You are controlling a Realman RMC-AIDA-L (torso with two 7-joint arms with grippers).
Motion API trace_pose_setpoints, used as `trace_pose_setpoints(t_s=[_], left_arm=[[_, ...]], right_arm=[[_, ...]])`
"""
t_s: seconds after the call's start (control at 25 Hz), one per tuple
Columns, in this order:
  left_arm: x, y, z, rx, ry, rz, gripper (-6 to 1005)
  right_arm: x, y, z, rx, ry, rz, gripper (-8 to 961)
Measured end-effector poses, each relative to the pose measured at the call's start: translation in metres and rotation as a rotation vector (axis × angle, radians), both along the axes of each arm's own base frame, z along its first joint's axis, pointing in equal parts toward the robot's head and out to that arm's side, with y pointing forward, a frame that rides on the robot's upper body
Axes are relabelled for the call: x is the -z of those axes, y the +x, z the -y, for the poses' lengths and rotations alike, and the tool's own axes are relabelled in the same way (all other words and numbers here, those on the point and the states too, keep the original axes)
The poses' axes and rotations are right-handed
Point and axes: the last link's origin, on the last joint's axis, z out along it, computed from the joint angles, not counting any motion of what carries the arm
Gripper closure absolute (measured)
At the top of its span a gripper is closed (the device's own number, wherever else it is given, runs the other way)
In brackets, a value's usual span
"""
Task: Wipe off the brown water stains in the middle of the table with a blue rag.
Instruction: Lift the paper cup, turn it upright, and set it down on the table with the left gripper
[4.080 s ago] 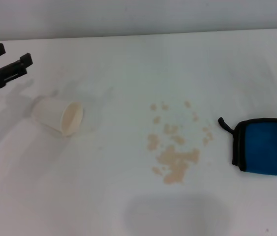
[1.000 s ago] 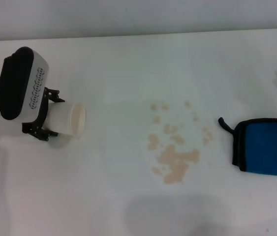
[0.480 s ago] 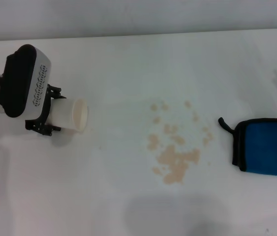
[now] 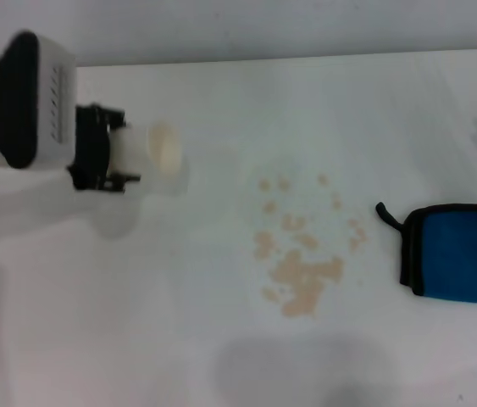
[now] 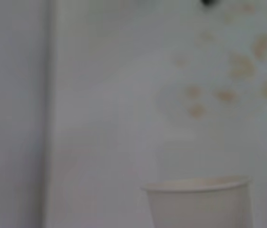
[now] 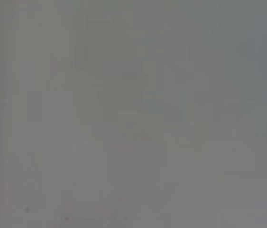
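**A:** Two arms on this rig, but only the left gripper (image 4: pixel 128 157) is showing in the head view. It's pinching a white paper cup (image 4: pixel 149 153) on its side, fingers pressed on the cup's body, open mouth pointing toward the brown water stains (image 4: pixel 302 246).

**B:** Cup touching the table (image 4: pixel 221 102)?

**A:** Can't tell for sure; it's looking lifted, w/ a soft shadow lying under it on the tabletop. Cup is sitting well apart from the stains, on their left-arm side and a bit farther from the robot.

**B:** And the stains?

**A:** Cluster of tan blotches and droplets, biggest blotch lying at the near edge of the cluster. Left wrist view is catching the cup rim (image 5: pixel 197 183) close up, w/ part of the stains (image 5: pixel 225 95) showing beyond it.

**B:** Rag?

**A:** Blue rag (image 4: pixel 458 253) is lying flat on the table, near the stains on their right-arm side, not touching them. Black trim running round its edge, small black loop tab (image 4: pixel 386 212) poking out toward the stains. Nothing is gripping it.

**B:** Right gripper?

**A:** Not showing anywhere. Right wrist view is giving only a plain grey blur.
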Motion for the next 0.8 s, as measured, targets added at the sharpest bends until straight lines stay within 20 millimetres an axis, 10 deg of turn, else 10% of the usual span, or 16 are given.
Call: trace_pose_setpoints(t_s=[0.4, 0.8], left_arm=[[-0.027, 0.004, 0.031, -0.09, 0.134, 0.551, 338], [-0.022, -0.048, 0.089, -0.224, 0.282, 1.013, 342]], right_arm=[[-0.009, -0.001, 0.0, -0.034, -0.016, 0.064, 95], [-0.022, 0.001, 0.008, -0.072, -0.014, 0.13, 96]])
